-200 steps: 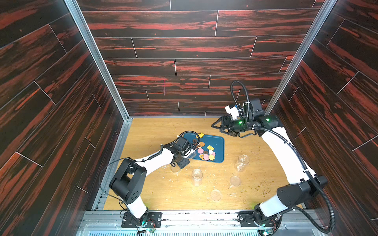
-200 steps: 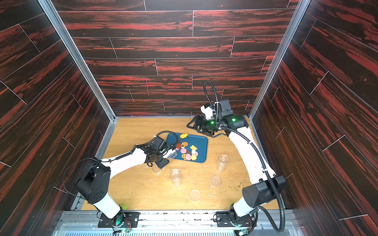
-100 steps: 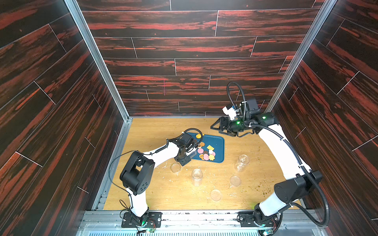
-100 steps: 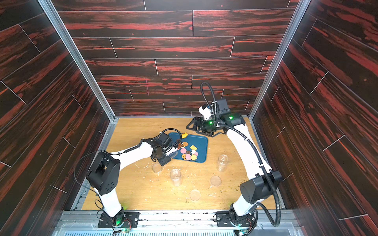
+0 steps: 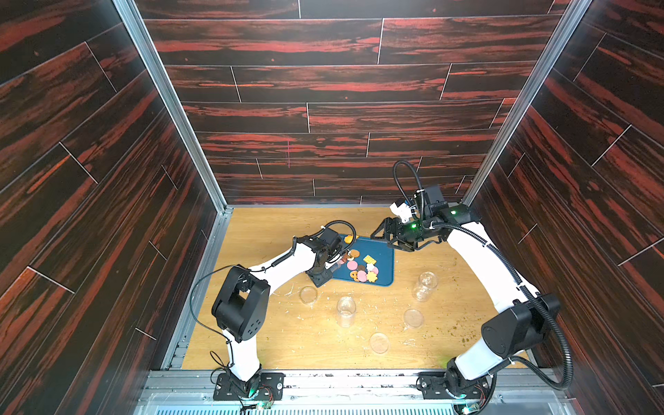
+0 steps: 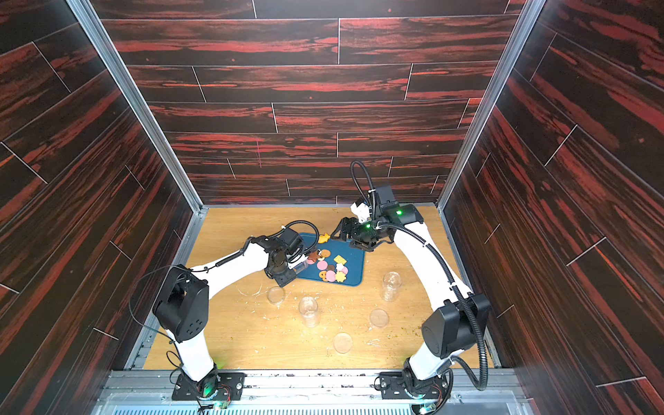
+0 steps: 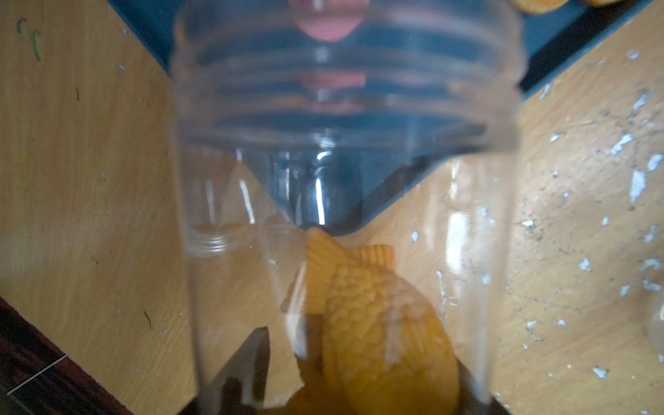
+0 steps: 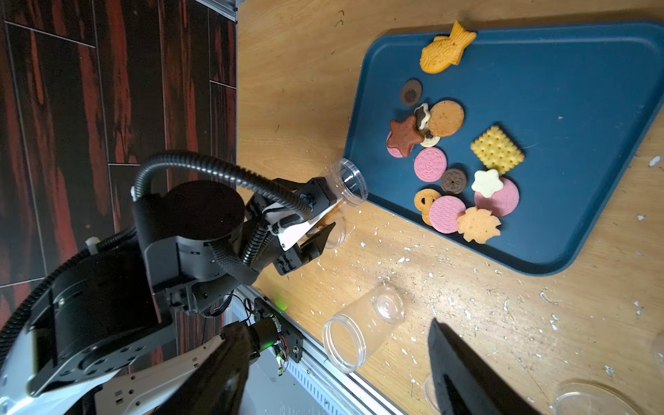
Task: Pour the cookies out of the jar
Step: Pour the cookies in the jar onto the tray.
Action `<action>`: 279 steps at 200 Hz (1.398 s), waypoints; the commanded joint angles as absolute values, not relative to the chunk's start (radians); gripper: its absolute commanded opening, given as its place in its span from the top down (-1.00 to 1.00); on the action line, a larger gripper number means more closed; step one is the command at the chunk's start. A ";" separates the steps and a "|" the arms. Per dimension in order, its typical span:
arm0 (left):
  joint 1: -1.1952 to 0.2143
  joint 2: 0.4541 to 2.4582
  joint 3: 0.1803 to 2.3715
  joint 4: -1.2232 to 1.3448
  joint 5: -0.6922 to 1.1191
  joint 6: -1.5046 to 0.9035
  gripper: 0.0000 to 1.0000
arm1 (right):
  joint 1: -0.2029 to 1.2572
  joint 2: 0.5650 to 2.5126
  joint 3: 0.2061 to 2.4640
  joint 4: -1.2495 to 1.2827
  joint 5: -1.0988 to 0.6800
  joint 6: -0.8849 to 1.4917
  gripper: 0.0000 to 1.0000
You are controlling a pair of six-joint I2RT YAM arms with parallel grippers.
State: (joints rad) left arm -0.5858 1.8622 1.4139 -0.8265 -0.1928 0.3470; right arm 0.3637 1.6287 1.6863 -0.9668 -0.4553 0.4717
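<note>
The left gripper (image 8: 325,217) is closed on a clear plastic jar (image 8: 345,190). It holds the jar tipped over at the near left corner of the blue tray (image 5: 386,258), with the open mouth pointing in over the tray's rim. In the left wrist view, one orange fish-shaped cookie (image 7: 377,323) sits inside this jar, down at the end between the fingers (image 7: 248,363).

A clear lid (image 5: 308,294) lies on the wooden table (image 5: 251,233) just in front of that tray corner.

The poured cookies (image 5: 363,267) lie in a loose cluster across the left and middle of the tray. Among them are pink rounds, a brown star, a yellow square cracker, a white star, a pretzel and an orange flower shape. Another fish-shaped cookie (image 8: 445,50) rests apart from them on the tray's far rim. The right end of the tray is bare.

An empty clear jar (image 5: 346,310) sits in front of the tray, and pale crumbs (image 8: 406,251) are scattered around it. Two more lids (image 5: 379,342) (image 5: 413,318) lie further from the tray, towards the front of the table.

The right gripper (image 5: 382,239) hangs above the tray's far right corner. Its jaws are spread apart and hold nothing.

A second empty jar (image 5: 425,285) stands just off the tray's near right corner.
</note>
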 commanded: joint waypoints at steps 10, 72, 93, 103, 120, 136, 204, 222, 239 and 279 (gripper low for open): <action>-0.584 1.893 1.478 -0.897 -0.212 0.336 -0.17 | 0.366 1.618 1.691 -1.018 -0.436 0.423 -0.63; -0.584 1.939 1.548 -0.951 -0.207 0.337 -0.18 | 0.367 1.606 1.675 -1.011 -0.437 0.422 -0.63; -0.586 1.940 1.552 -0.952 -0.207 0.341 -0.18 | 0.367 1.603 1.667 -1.005 -0.439 0.423 -0.63; -0.585 1.945 1.556 -0.951 -0.209 0.340 -0.19 | 0.367 1.603 1.668 -1.004 -0.439 0.424 -0.63; -0.586 1.953 1.564 -0.957 -0.207 0.339 -0.19 | 0.365 1.607 1.672 -1.003 -0.439 0.423 -0.63; -0.586 1.957 1.569 -0.964 -0.200 0.334 -0.19 | 0.367 1.611 1.678 -1.003 -0.440 0.423 -0.63; -0.589 2.002 1.665 -1.042 -0.160 0.239 -0.19 | 0.367 1.619 1.697 -1.018 -0.423 0.410 -0.63; -0.589 2.018 1.698 -1.069 -0.147 0.218 -0.20 | 0.367 1.618 1.699 -1.019 -0.422 0.409 -0.63; -0.589 2.026 1.717 -1.084 -0.135 0.191 -0.22 | 0.367 1.614 1.697 -1.019 -0.420 0.409 -0.63; -0.590 2.050 1.750 -1.131 -0.091 0.139 -0.23 | 0.366 1.600 1.678 -1.008 -0.422 0.415 -0.63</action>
State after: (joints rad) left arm -0.5858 2.0392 1.7119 -1.0534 -0.1314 0.1894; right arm 0.3637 1.6287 1.6749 -0.9951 -0.4252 0.4255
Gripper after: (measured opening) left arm 0.674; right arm 0.815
